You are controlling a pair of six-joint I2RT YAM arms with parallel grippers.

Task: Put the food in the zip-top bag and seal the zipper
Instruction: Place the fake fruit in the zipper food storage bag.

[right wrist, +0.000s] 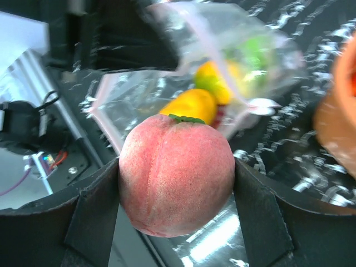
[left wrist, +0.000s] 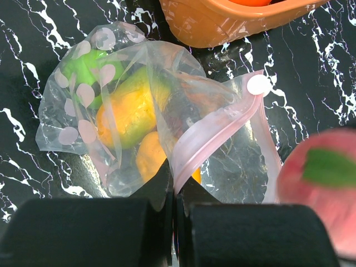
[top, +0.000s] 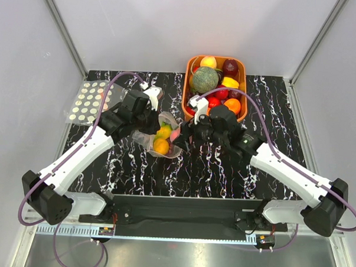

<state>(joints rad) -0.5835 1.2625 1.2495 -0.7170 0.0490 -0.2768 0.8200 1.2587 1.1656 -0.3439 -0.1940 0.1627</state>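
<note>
Landmark: orange basket (top: 186, 92) on the black marbled table (top: 285, 114).

- The basket is carrying mixed fruit: a green melon (top: 204, 79), a yellow fruit (top: 209, 62) and a dark red fruit (top: 230, 67) behind the melon, an orange (top: 232, 105), and some red pieces (top: 215, 101) at the near end.
- The zip-top bag (left wrist: 150, 117) is lying on the table just off the basket's near left corner, not touching the basket. Its closed end is pointing away from the arms.
- The bag is holding a bright green piece (left wrist: 86, 64) deepest in, a yellow-green fruit (left wrist: 130, 114) in the middle, and an orange-coloured fruit (left wrist: 150, 158) nearest the mouth. Something dark red is showing beside these, too blurred through the plastic to name.
- The zipper (left wrist: 214, 136) is standing unsealed. Its two pink strips are spreading apart, and the mouth is gaping toward the near side.
- The left gripper (left wrist: 173, 192) is pinching the bag's mouth edge. Its fingers are pressed together on the plastic beside the pink strip.
- The right gripper (right wrist: 177, 189) is clamping a pink peach (right wrist: 177, 172) between widely spaced fingers. The peach is hanging at the open mouth, just in front of the basket's near end, and is not inside the bag.
- A second dotted bag (top: 89, 101) is lying flat well to the left of the basket. I cannot tell whether anything is in it.
</note>
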